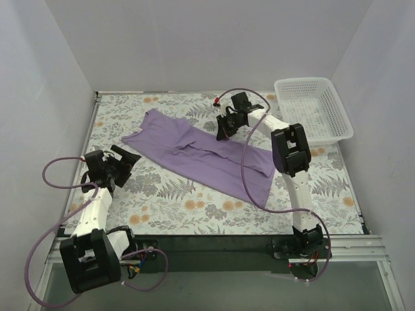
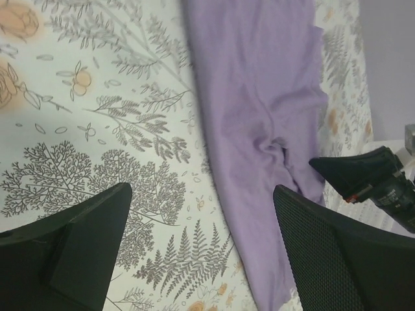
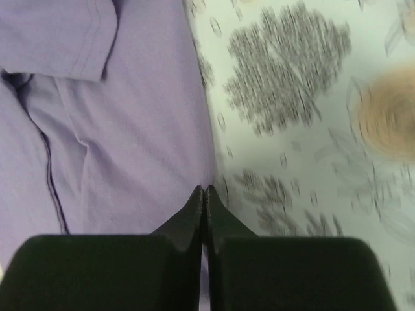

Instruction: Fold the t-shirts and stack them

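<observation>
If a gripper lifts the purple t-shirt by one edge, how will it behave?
Probably floppy: the t-shirt lies flat and softly creased, so a lifted edge would likely drape. It looks thin, so it is probably light. A push would probably bunch it rather than slide it whole.

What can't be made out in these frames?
Right wrist: whether the right gripper, shut at the t-shirt edge, pinches fabric; its own fingers hide that.
Top external: the neckline and tag, too small or folded under.
Left wrist: the t-shirt's ends, cut by the frame edges and a finger of the left gripper.
</observation>
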